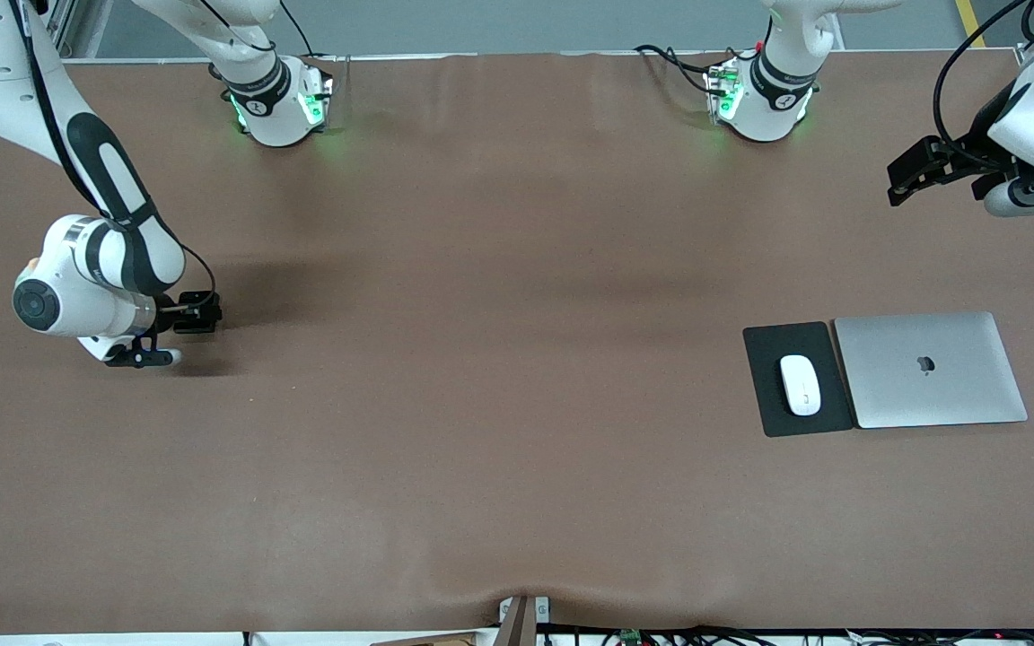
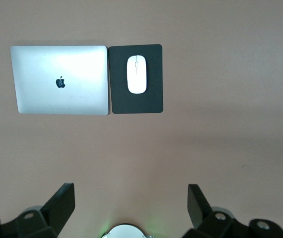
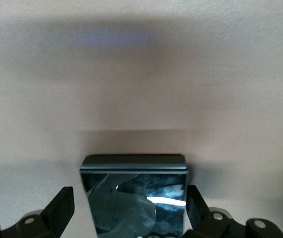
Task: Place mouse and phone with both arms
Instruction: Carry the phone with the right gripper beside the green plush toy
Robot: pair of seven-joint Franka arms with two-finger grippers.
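The white mouse (image 1: 801,384) (image 2: 137,74) lies on a black pad (image 1: 764,395) toward the left arm's end of the table. My left gripper (image 1: 907,179) (image 2: 131,203) hangs open and empty high above the table at that end, apart from the mouse. The black glossy phone (image 3: 134,198) lies flat on the table between the fingers of my right gripper (image 3: 130,208) (image 1: 156,352). That gripper is low at the right arm's end of the table. Its jaws stand open: one finger is clear of the phone, the other close to its edge. In the front view the hand hides the phone.
A closed silver laptop (image 1: 930,368) (image 2: 59,79) lies beside the black pad (image 2: 151,99), on the side toward the left arm's end. Brown cloth covers the whole table (image 1: 499,404). Both arm bases (image 1: 279,103) (image 1: 759,99) glow green at the table's edge farthest from the front camera.
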